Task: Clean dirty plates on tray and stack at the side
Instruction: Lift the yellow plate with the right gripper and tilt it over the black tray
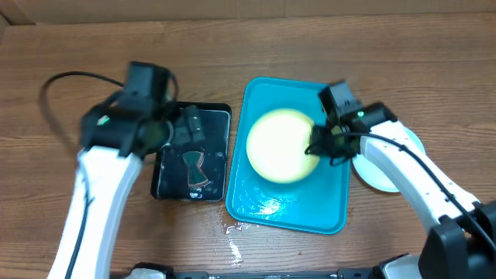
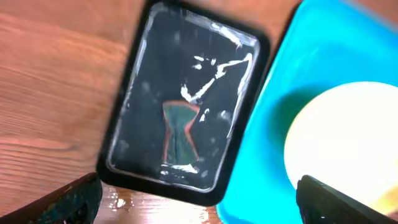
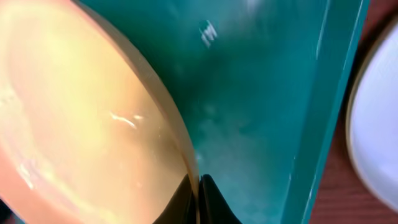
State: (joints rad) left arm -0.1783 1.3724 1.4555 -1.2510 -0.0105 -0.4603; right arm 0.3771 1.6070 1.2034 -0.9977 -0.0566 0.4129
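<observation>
Two arms lean inward: right hand [image 3: 198, 188] pinching the plate [image 1: 277, 145], left hand [image 2: 202, 200] spread wide.

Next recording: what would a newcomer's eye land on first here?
The round plate with the yellow-green rim stands out, bright against the large turquoise rectangular plastic tray at mid-table, with its right rim pinched by the right end effector. To its left lies a smaller black rectangular tray, wet and glinting, with the left end effector open above it.
</observation>
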